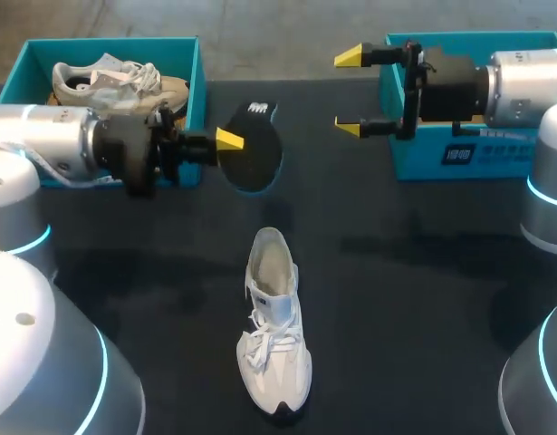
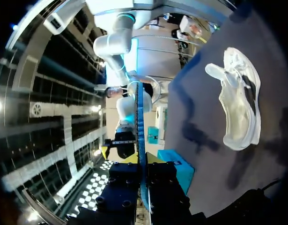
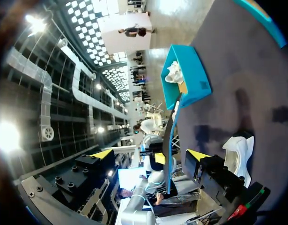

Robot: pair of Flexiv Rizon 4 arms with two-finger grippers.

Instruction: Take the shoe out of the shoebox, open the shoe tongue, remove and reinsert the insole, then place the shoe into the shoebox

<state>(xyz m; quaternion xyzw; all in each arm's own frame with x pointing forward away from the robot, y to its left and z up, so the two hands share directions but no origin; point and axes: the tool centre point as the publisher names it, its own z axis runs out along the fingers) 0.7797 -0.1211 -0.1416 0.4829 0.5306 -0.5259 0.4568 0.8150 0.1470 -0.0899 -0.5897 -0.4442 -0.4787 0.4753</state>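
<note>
A white shoe [image 1: 274, 331] lies on the dark table, toe towards the front edge, its opening empty. My left gripper [image 1: 225, 140] is shut on a black insole [image 1: 254, 149] with a blue rim, held flat above the table behind the shoe. In the left wrist view the insole [image 2: 140, 126] runs edge-on out from between the fingers, with the shoe [image 2: 240, 103] off to the side. My right gripper [image 1: 350, 91] hangs open to the right of the insole, apart from it. From the right wrist, the insole [image 3: 170, 140] lies ahead of the open gripper [image 3: 150, 154].
A teal shoebox [image 1: 195, 68] at the back left holds a second pale shoe [image 1: 115, 80]. Another teal shoebox [image 1: 459, 159] stands at the back right, partly hidden by my right arm.
</note>
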